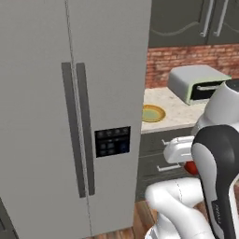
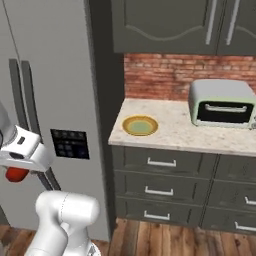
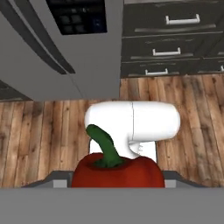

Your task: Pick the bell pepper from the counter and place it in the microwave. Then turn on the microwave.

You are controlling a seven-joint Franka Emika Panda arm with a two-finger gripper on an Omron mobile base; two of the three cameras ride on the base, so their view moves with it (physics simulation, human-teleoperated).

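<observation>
Glossy red bell pepper point(image 3: 118, 174), green stem point(image 3: 104, 148)

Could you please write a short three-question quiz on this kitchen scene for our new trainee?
1. True or false: the bell pepper lies on the counter.
2. What stands on the counter beside the yellow-green plate? A) a kettle B) a small pale-green-trimmed appliance C) a pan
3. What does the hand view show beneath the pepper?

Key:
1. False; it sits in the gripper, off the counter.
2. B
3. A wooden floor.
</observation>
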